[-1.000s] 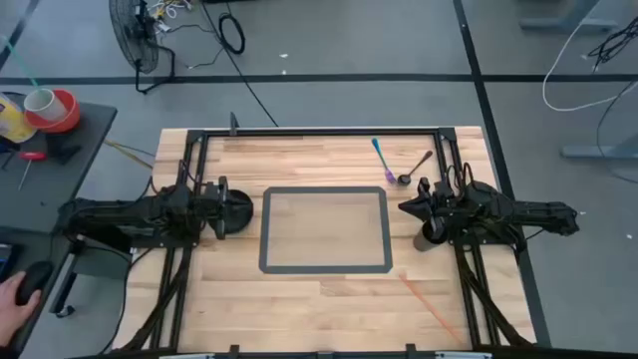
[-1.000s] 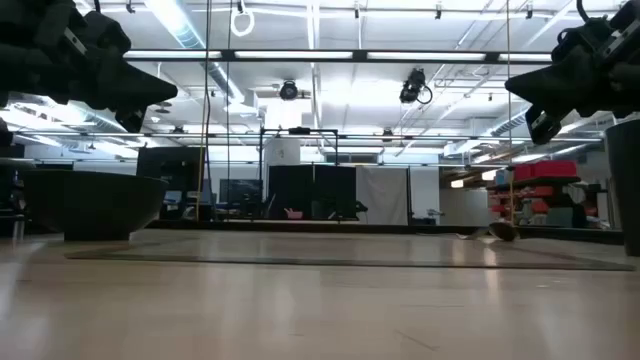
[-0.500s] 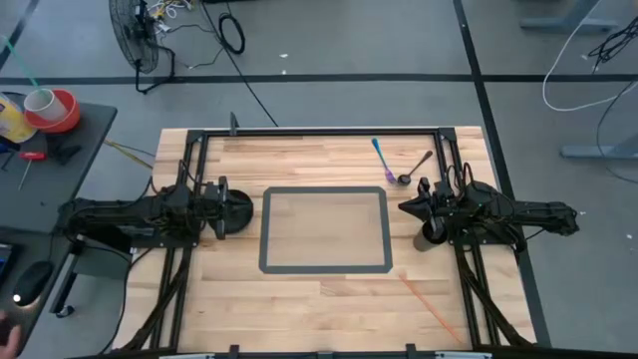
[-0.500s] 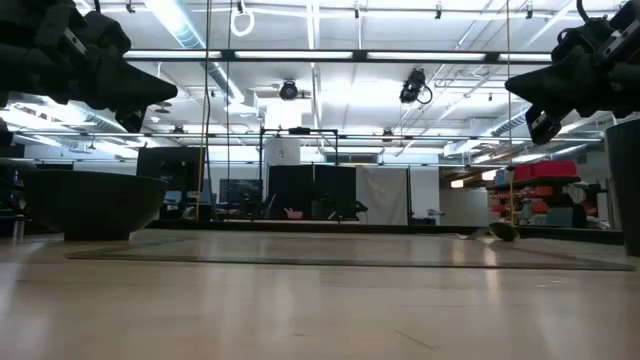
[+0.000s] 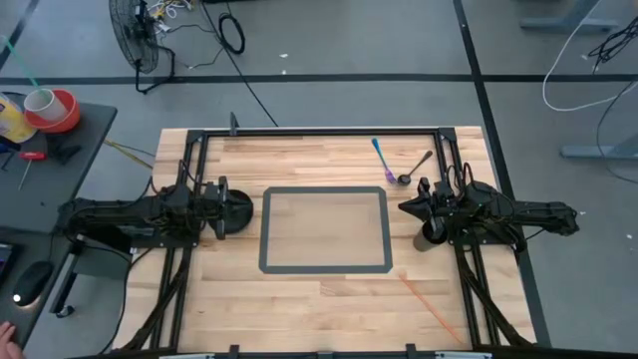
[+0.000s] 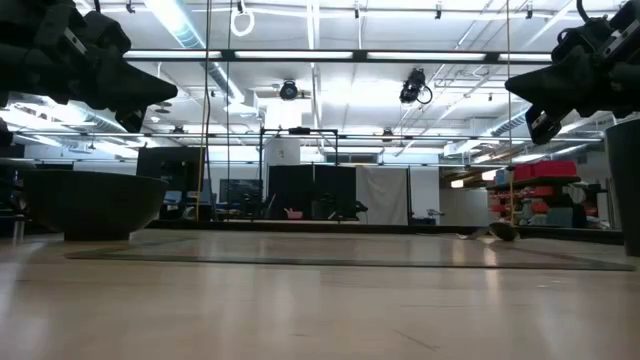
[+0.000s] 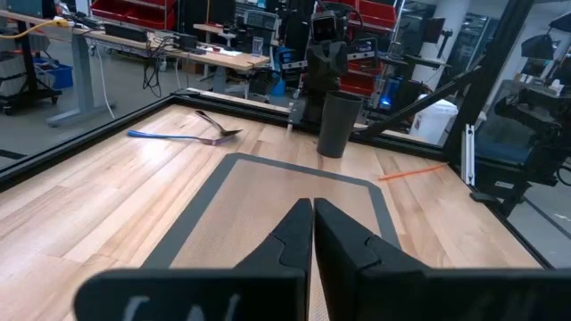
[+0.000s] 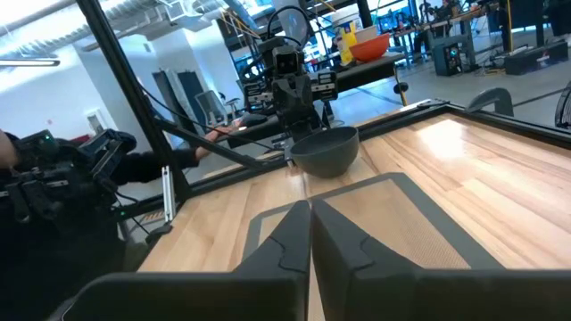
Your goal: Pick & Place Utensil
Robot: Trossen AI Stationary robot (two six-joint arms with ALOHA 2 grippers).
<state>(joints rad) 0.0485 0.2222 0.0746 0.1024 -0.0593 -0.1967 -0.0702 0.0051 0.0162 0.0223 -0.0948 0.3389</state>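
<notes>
A dark metal spoon (image 5: 416,167) and a blue-and-purple utensil (image 5: 382,158) lie flat on the wood near the table's far right corner; both also show in the left wrist view, the spoon (image 7: 217,125) and the blue utensil (image 7: 169,136). An orange stick (image 5: 431,310) lies near the right near edge. My left gripper (image 7: 313,207) is shut and hovers at the table's left side over a dark bowl (image 5: 235,211). My right gripper (image 8: 310,209) is shut and hovers at the right side over a dark cup (image 5: 433,237).
A grey-bordered rectangular mat (image 5: 325,229) lies at the table's middle between the arms. The black frame rail (image 5: 319,131) runs round the table. A person's hand (image 5: 8,332) shows at the picture's lower left, off the table.
Both arms have kept still. The person's hand beside the table has drawn away toward the near left corner of the picture.
</notes>
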